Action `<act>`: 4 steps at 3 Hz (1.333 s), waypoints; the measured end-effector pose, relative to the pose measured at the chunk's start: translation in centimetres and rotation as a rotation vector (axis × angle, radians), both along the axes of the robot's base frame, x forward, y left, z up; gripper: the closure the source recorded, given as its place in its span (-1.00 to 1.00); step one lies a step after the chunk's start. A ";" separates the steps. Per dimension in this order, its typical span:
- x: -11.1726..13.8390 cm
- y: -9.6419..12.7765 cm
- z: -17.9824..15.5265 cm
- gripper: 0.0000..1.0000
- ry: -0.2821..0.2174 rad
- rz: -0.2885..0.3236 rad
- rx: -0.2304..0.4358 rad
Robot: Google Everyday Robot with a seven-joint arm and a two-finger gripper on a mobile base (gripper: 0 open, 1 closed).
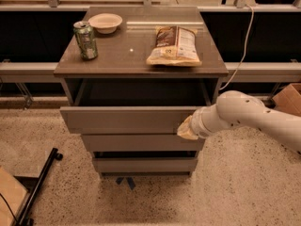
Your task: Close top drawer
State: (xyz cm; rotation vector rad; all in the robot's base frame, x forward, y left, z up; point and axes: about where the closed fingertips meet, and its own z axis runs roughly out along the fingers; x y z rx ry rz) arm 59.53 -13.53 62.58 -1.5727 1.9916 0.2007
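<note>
The top drawer is a wide grey drawer with a plain flat front, standing partly pulled out of the cabinet, its dark interior open to view. My gripper comes in from the right on a white arm and sits against the right end of the drawer front. Its tip is a pale yellowish shape touching the front panel.
On the cabinet top stand a green can, a white bowl and a snack bag. Two lower grey drawers sit below. A black bar lies on the floor at left, a cardboard box at right.
</note>
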 end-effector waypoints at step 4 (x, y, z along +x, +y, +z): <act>5.7 0.5 0.6 0.17 -0.116 0.021 0.009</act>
